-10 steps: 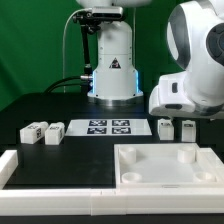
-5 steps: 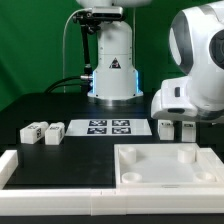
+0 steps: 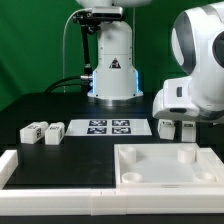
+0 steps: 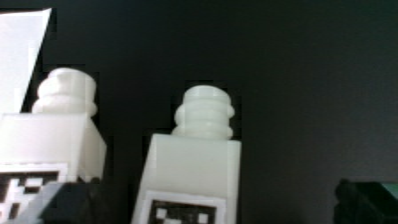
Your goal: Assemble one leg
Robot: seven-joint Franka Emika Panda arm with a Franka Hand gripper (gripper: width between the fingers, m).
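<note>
White leg (image 4: 192, 165) lined up for my open claw (image 4: 214, 200), pre-grasp.
Ext view: arm (image 3: 190, 95) hangs over two legs (image 3: 165, 126) at that view's right, beside marker board (image 3: 108, 127); claw not visible there. Wrist view: fingers (image 4: 57, 205) spread either side of leg, neighbour leg (image 4: 45, 130) close. I'd descend straight, pinch the square body, w/o clipping neighbour.
</note>
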